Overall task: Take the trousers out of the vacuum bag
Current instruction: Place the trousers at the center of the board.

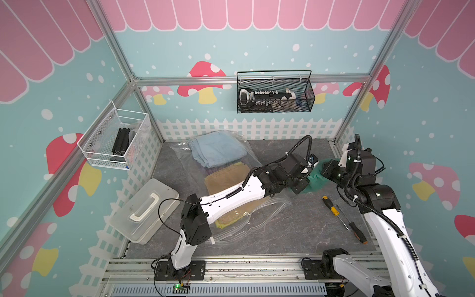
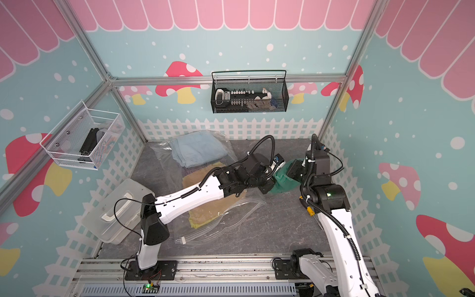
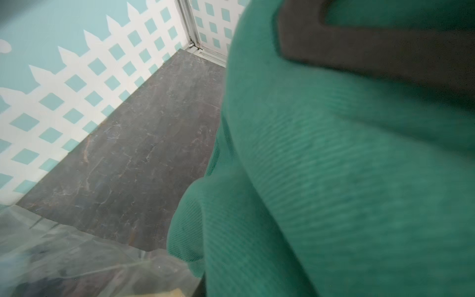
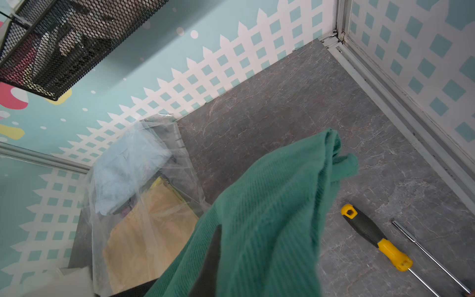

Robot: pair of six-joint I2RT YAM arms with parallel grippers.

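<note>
The dark green trousers [image 1: 315, 180] [image 2: 282, 182] hang bunched at the back right of the table, outside the vacuum bag [image 1: 239, 154] [image 2: 164, 156]. My left gripper [image 1: 311, 167] and right gripper [image 1: 326, 171] meet at the trousers from opposite sides, both shut on the cloth. Green fabric [image 3: 334, 180] fills the left wrist view and drapes across the right wrist view [image 4: 270, 205], hiding the fingertips. Inside the crinkly clear bag [image 4: 144, 164] lie light blue trousers [image 1: 218, 149], tan trousers [image 1: 226, 180] and a yellow pair [image 1: 222, 224]. The bag's ridged mouth with its white slider clip [image 2: 183, 240] lies open toward the front.
A yellow-and-black screwdriver [image 1: 333, 208] [image 4: 377, 241] and a second one with an orange-and-black handle [image 1: 357, 232] lie at the right front. A translucent box with a white handle [image 1: 145, 210] sits at the left. A black mesh basket [image 1: 275, 95] and a white wire basket [image 1: 115, 138] hang on the walls.
</note>
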